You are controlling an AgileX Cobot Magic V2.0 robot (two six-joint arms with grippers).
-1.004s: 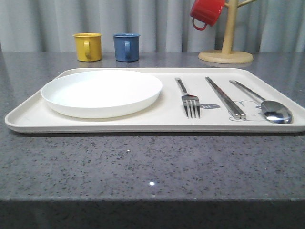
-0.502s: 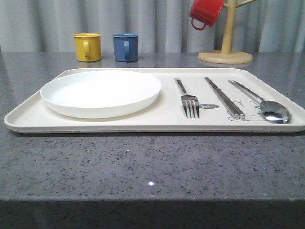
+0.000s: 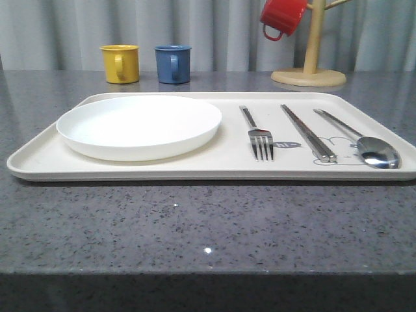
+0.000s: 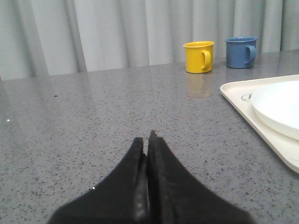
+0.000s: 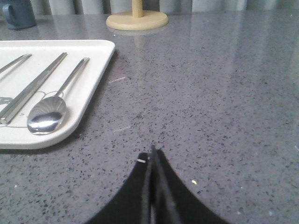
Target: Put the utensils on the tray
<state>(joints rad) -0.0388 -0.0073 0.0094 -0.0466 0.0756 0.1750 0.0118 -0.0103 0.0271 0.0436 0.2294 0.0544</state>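
Note:
The cream tray [image 3: 195,170] lies across the grey counter. On its right half rest the silver fork [image 3: 259,137], the pair of chopsticks [image 3: 308,132] and the spoon [image 3: 368,145], side by side. The spoon [image 5: 48,112] and chopsticks [image 5: 32,88] lie on the tray [image 5: 96,74] in the right wrist view too. My left gripper [image 4: 145,140] is shut and empty over bare counter, left of the tray's [image 4: 238,100] edge. My right gripper [image 5: 152,154] is shut and empty over the counter, right of the tray.
A round white plate [image 3: 138,125] fills the tray's left half. A yellow mug [image 3: 120,63] and a blue mug [image 3: 173,64] stand behind the tray. A wooden mug tree [image 3: 309,75] with a red mug [image 3: 281,17] stands at the back right.

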